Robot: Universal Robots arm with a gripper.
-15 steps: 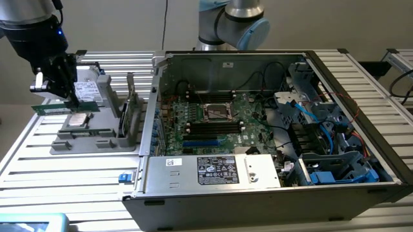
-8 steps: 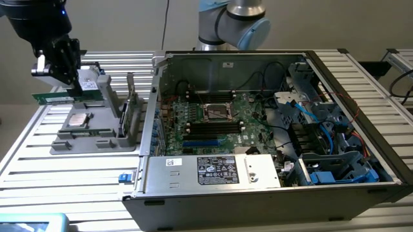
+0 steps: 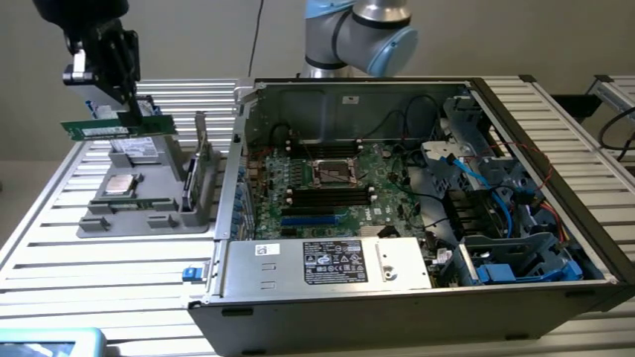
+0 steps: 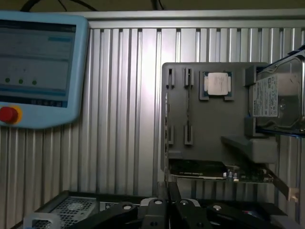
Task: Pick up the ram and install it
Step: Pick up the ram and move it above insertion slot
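Observation:
The ram (image 3: pixel 100 129), a narrow green stick, hangs level in the air above the grey parts tray (image 3: pixel 149 222) at the exterior view's left. My gripper (image 3: pixel 127 117) is shut on it from above, near the stick's middle, slightly towards the exterior view's right. In the wrist view the dark fingers (image 4: pixel 157 212) stand close together over the tray (image 4: pixel 209 138). The open computer case (image 3: pixel 397 297) lies at the exterior view's right, with the motherboard (image 3: pixel 328 186) and its long black slots (image 3: pixel 328 197) uncovered.
On the tray sit a processor chip (image 4: pixel 218 84), a silver hard drive (image 4: pixel 279 95) and an upright green expansion card (image 3: pixel 204 167). A blue teach pendant (image 4: pixel 38 71) lies on the slatted table. Cables and drive cages (image 3: pixel 516 245) crowd the case's side at the exterior view's right.

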